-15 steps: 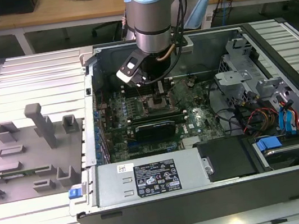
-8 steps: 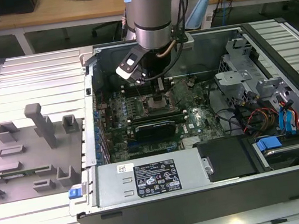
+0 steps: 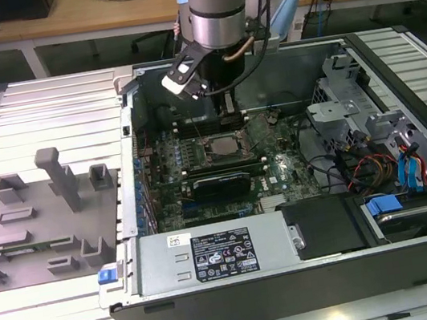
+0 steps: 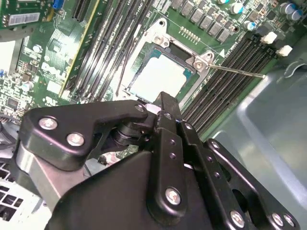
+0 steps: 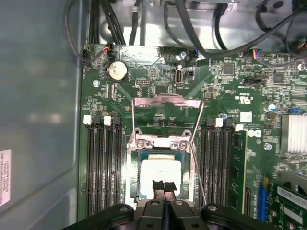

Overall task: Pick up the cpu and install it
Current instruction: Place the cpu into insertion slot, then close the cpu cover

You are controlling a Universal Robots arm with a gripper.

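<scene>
The cpu (image 5: 160,172) sits flat in its socket on the green motherboard (image 5: 240,91), silvery top up. The metal load plate (image 5: 166,101) is flipped open beside it and the wire lever (image 5: 197,163) runs alongside. We see the claw (image 5: 163,186) right over the chip, tips pressed together with nothing pinched. We can't tell if they touch it. Memory slots (image 5: 103,163) flank the socket on both sides. The open case (image 3: 297,277) lies on the slatted worktop (image 3: 44,114), with grey blocks (image 3: 61,180) off at the exterior view's left.
</scene>
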